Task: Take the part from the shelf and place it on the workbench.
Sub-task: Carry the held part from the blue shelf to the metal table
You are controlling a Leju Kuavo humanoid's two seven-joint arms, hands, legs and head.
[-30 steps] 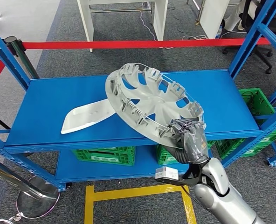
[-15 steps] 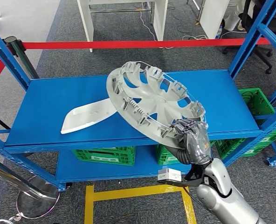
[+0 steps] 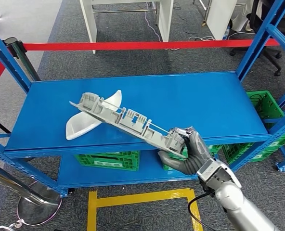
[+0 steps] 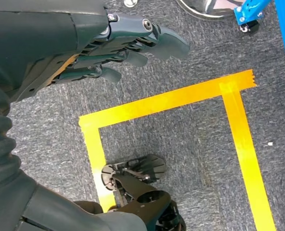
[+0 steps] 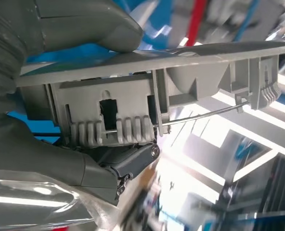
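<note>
The part is a grey plastic wheel cover [image 3: 128, 120], seen almost edge-on in the head view, tilted above the front of the blue shelf [image 3: 213, 103]. My right hand [image 3: 190, 151] grips its near rim in front of the shelf's front edge. In the right wrist view the thumb [image 5: 86, 24] presses one side of the wheel cover's rim [image 5: 141, 103] and the fingers [image 5: 130, 161] wrap the clipped side. My left hand [image 4: 108, 45] hangs over the carpet with its fingers loosely extended and nothing in it.
A white curved panel [image 3: 84, 122] lies on the shelf under the cover's far end. Green crates [image 3: 111, 160] sit on the lower shelf. Yellow floor tape [image 3: 141, 196] marks the carpet in front. A red barrier belt [image 3: 134, 45] runs behind the shelf.
The wheel cover has swung from showing its open inner face to nearly edge-on and sits lower and further left. My right hand has rolled over and dropped slightly.
</note>
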